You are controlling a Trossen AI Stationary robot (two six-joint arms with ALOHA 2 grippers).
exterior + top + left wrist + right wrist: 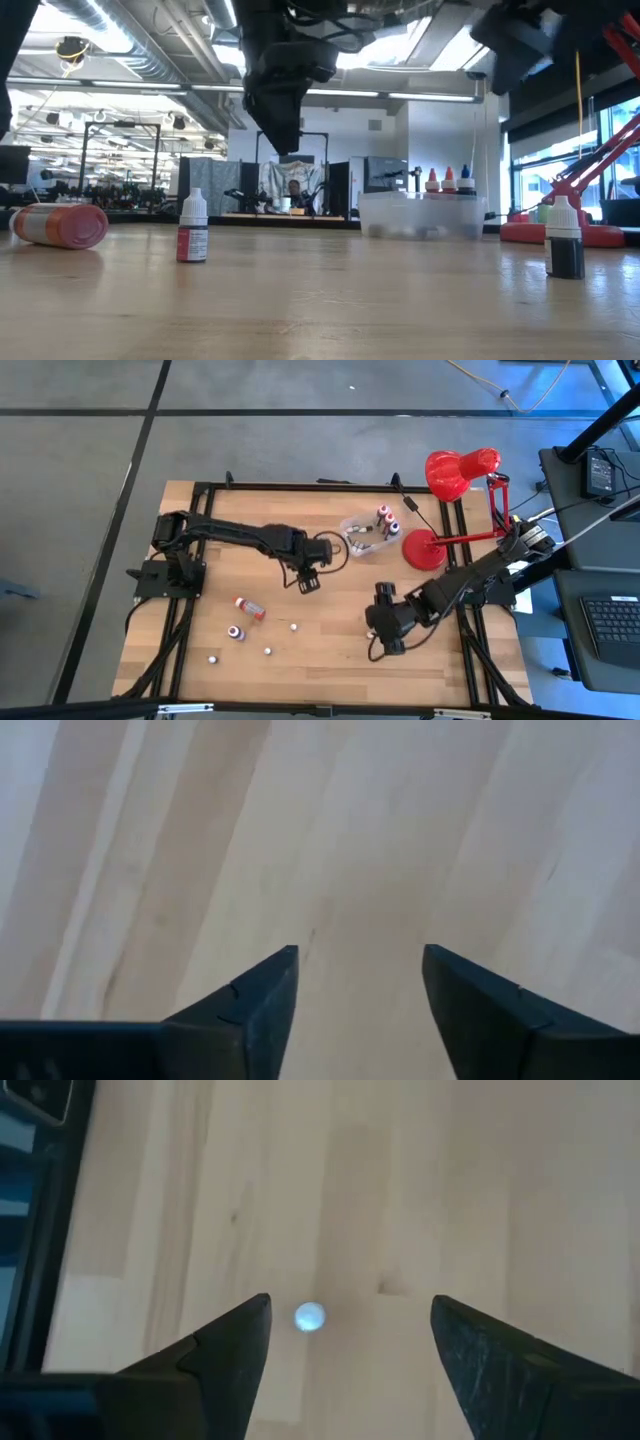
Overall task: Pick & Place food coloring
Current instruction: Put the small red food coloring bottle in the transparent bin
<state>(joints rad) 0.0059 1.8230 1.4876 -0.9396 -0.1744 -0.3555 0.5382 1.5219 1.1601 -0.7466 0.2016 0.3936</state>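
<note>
**Food coloring bottles scattered lower left; both tools empty**

Food coloring, a set of tiny plastic bottles, is split in two groups in the high view. Several stand in the clear rectangular plastic tub (362, 530) at upper centre. The loose ones sit lower left on the wooden table (330, 650): a red bottle on its side (249, 607), long axis running upper left to lower right, a dark upright bottle (236, 632) just below it, and small white-capped ones (268, 651) nearer the bottom edge.

Your left tool (308, 582) hangs just left of centre, fingers apart and holding nothing; its wrist view shows only bare wood between them. The lying red bottle is down and to the left of it, nearer this arm than the other.

Your right tool (383, 632) sits lower right of centre, also apart and empty. One white-capped bottle (309, 1317) stands upright between its fingers (235, 1342) in its wrist view, so I judge it is lined up over that one.

The red desk lamp (445, 485) stands at upper right, beside the tub.
</note>
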